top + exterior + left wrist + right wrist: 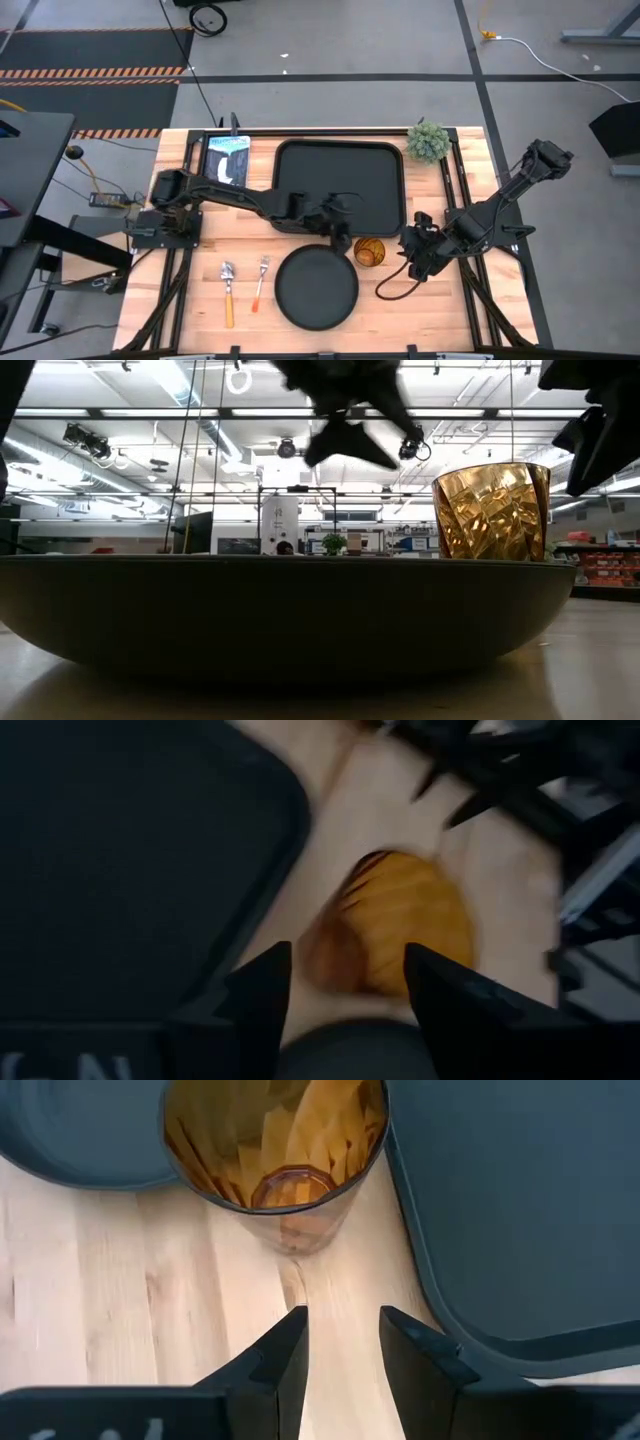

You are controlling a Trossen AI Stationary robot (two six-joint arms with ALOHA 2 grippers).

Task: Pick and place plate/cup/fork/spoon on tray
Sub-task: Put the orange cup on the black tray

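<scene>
The amber cup stands upright on its base on the wooden table, between the black tray's near right corner and the round black plate. My left gripper is open just left of the cup, over the tray's near edge; the cup shows ahead of its fingers. My right gripper is open and low just right of the cup, pointing at it. The spoon and the fork lie flat on the table left of the plate.
A small green potted plant stands at the tray's far right corner. A dark box lies left of the tray. A cable loops on the table near my right gripper. The plate fills the foreground of the low view.
</scene>
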